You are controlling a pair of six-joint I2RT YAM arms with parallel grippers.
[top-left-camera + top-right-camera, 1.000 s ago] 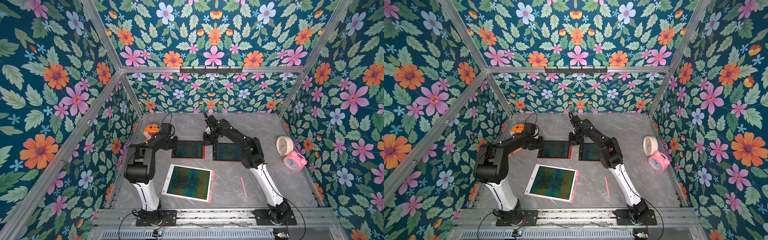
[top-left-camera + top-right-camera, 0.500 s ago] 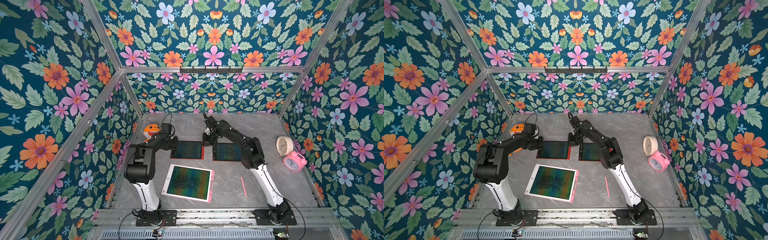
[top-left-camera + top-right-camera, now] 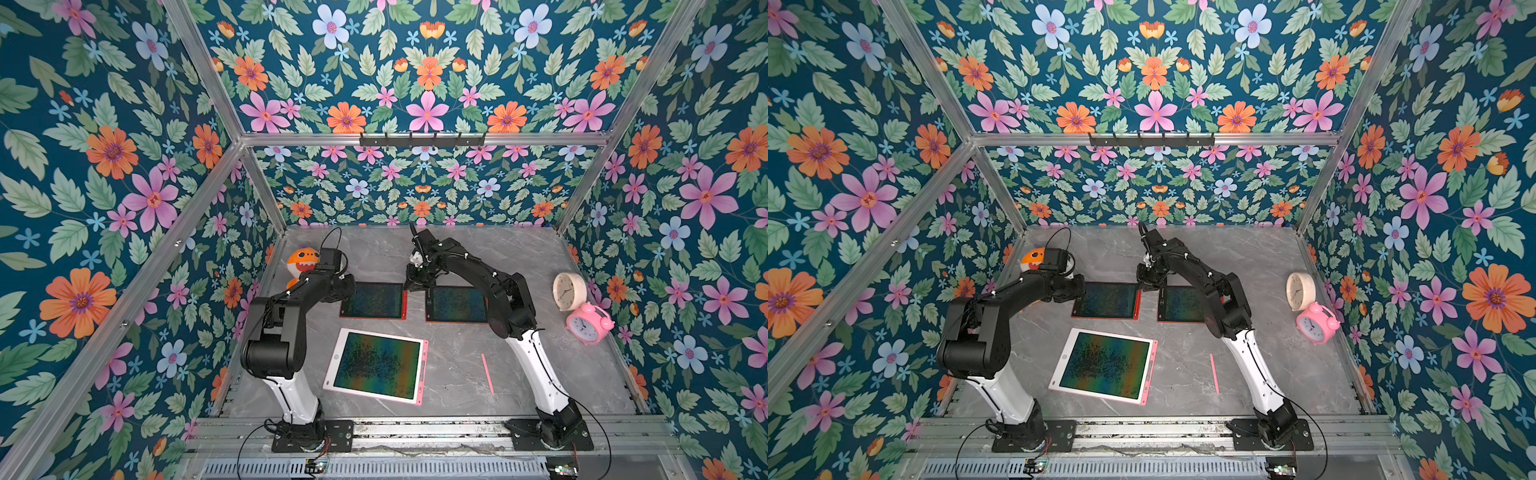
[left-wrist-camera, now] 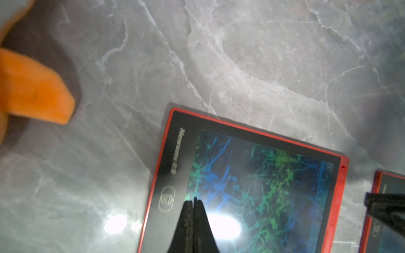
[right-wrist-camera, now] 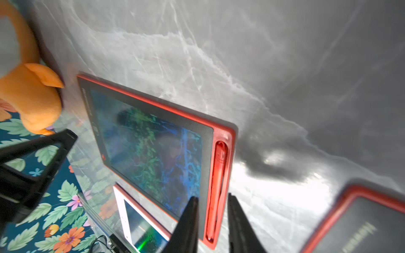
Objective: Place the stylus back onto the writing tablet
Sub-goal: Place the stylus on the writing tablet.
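Note:
A red stylus (image 5: 219, 175) lies in the side groove of the left red writing tablet (image 5: 153, 142) (image 3: 372, 300) (image 3: 1106, 300). My right gripper (image 5: 213, 197) (image 3: 411, 284) hangs just above that edge. It is open, its fingers apart on either side of the groove and clear of the stylus. Over the same tablet's (image 4: 263, 175) button end my left gripper (image 4: 193, 200) (image 3: 349, 289) is shut on nothing. A pink stylus (image 3: 487, 373) (image 3: 1214, 373) lies loose on the table, right of a white and pink tablet (image 3: 376, 365) (image 3: 1104, 365).
A second red tablet (image 3: 457, 304) (image 3: 1183, 305) lies right of the first, under the right arm. An orange plush toy (image 3: 301, 262) (image 3: 1034, 257) sits at the back left. A cream clock (image 3: 568, 291) and a pink alarm clock (image 3: 588, 324) stand at the right wall.
The right gripper's jaws have parted a little over the tablet's groove. Both arms stay almost where they were.

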